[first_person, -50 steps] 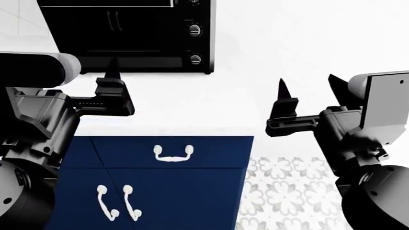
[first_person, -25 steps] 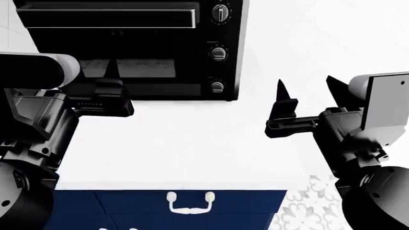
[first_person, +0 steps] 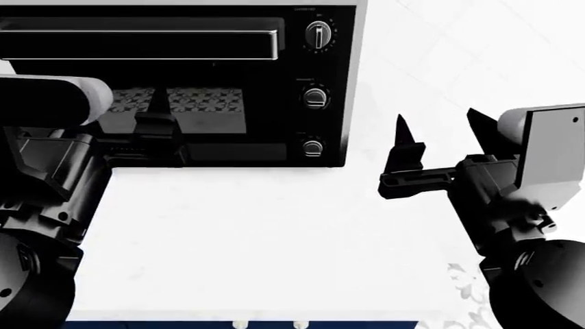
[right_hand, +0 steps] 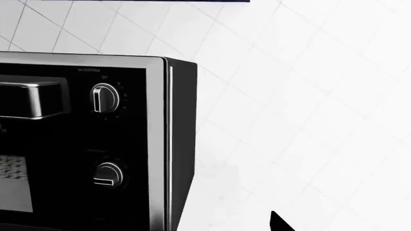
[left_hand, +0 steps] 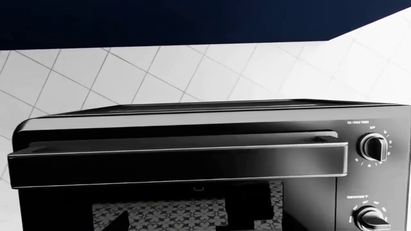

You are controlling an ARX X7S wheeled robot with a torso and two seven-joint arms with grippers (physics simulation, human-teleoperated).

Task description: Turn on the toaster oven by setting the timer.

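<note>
The toaster oven (first_person: pixel 229 82) is a black box at the back of the white counter, with a silver bar handle (first_person: pixel 137 44) and a column of three knobs. The top knob (first_person: pixel 317 34) is the timer, also seen in the left wrist view (left_hand: pixel 374 147) and the right wrist view (right_hand: pixel 105 98). My left gripper (first_person: pixel 128 99) hovers before the glass door, one fingertip (first_person: pixel 160 94) showing and the other behind my forearm; it looks open and empty. Right of the oven, level with its lower knobs, my right gripper (first_person: pixel 439 123) is open and empty.
The white counter (first_person: pixel 246 233) stretches in front of the oven. A blue cabinet front (first_person: pixel 183 325) peeks in below it, and patterned floor (first_person: pixel 462 288) shows at the lower right. White wall tiles (right_hand: pixel 308 96) are behind, and a dark blue cabinet (left_hand: pixel 192 19) hangs above.
The view has moved in toward the counter: the oven now looms larger and lower, and the blue cabinet has slid almost out of sight. Both arms hold the same pose.
</note>
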